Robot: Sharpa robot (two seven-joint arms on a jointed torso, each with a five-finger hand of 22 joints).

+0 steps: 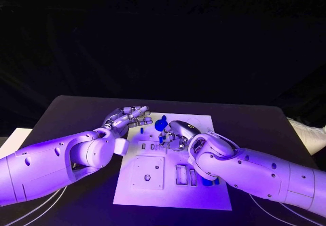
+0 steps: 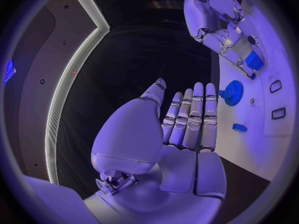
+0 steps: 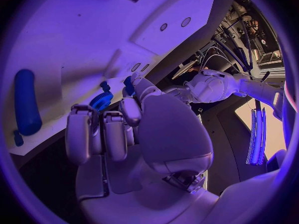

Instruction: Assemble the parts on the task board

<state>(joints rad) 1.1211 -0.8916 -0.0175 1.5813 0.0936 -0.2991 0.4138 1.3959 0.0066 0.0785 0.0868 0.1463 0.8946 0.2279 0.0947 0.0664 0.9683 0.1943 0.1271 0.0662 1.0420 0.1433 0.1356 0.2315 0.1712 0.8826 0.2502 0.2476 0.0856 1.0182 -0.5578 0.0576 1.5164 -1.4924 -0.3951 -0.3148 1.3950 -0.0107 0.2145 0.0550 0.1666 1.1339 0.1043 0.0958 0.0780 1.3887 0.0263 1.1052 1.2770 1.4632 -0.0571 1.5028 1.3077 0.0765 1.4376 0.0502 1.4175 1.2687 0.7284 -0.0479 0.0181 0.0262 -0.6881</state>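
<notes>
White board (image 1: 139,188) flat mid-counter (image 1: 61,110). Right robot hand (image 1: 176,135) curled low over the upper board, pinching a small blue part (image 3: 128,84), presumably to seat it. Left robot hand (image 1: 126,117) flat, spread, empty, parked at the board's edge. Blue gear (image 1: 161,124) between.

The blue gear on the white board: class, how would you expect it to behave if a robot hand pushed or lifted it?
The gear looks like a small, thin moulded piece, so probably stiff and light. It seems to lie flat on the board, so a push would likely slide it rather than roll it. Its toothed rim may give fingers some purchase, though its thinness could make lifting fiddly.
</notes>
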